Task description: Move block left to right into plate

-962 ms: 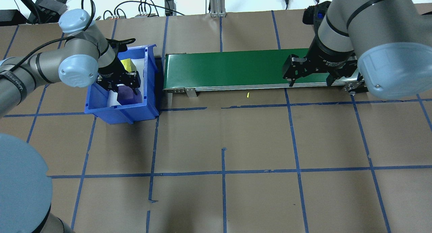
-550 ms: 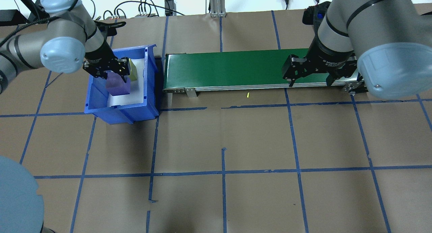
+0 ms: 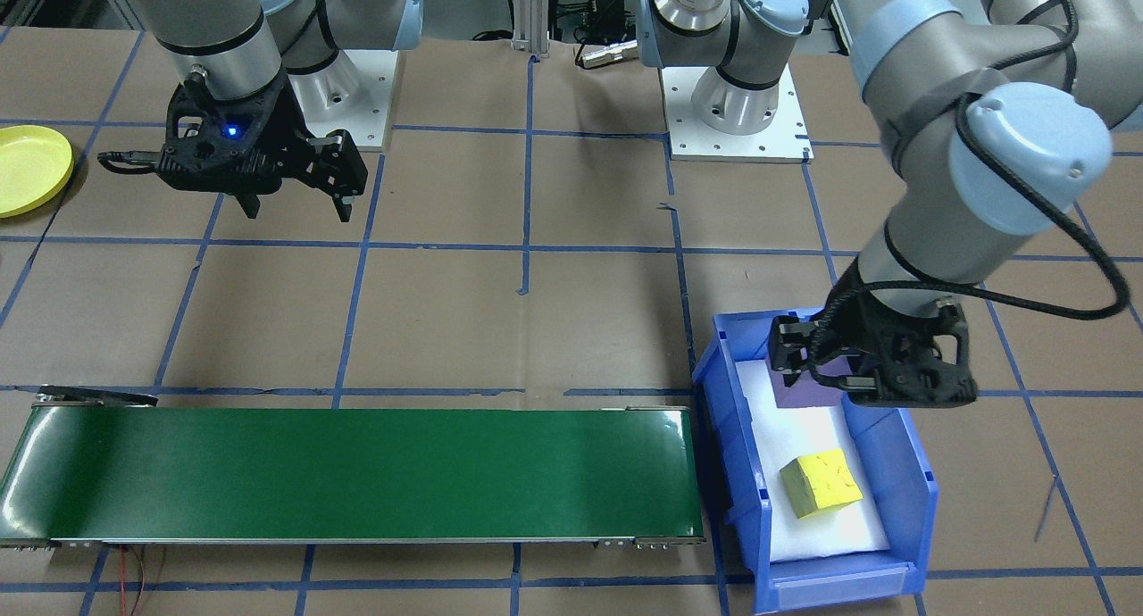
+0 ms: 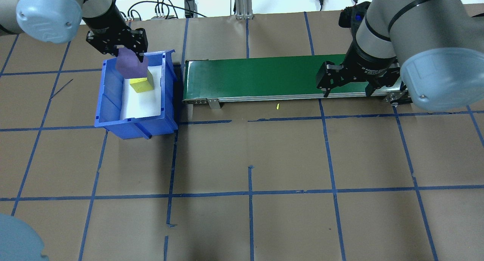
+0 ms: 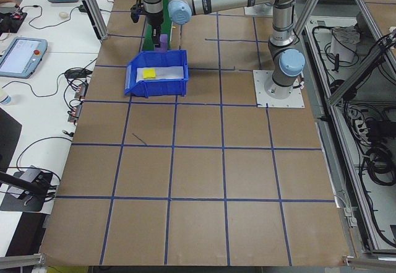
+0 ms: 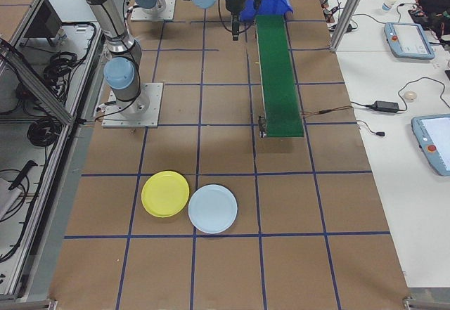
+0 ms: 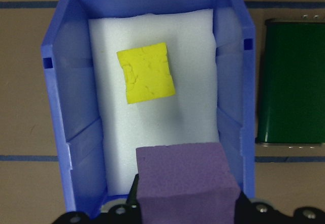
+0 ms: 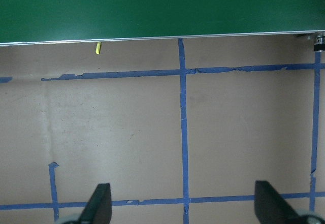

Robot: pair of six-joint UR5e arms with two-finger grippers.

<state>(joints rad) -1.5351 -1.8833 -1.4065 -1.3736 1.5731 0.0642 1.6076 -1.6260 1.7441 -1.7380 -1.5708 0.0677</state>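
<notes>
- Holding the purple block [image 4: 130, 63] in my left gripper [image 4: 124, 53], fingers clamped on it, lifted above the blue bin [image 4: 168, 117].
- 1 yellow block [image 4: 140, 85] lies on the bin's white foam.
- My right gripper [image 4: 348, 90] hangs with fingers spread beside the green belt [image 4: 249, 77].
- I see the yellow plate [image 6: 165, 193] far off on the worktop.

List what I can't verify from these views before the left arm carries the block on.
- Left gripper fingers' contact on the purple block: wrist view cuts them off at its bottom edge.
- Yellow plate: cropped by the front view's left edge, outside the overhead view.
- Right gripper: conveyor clearance unreadable.
</notes>
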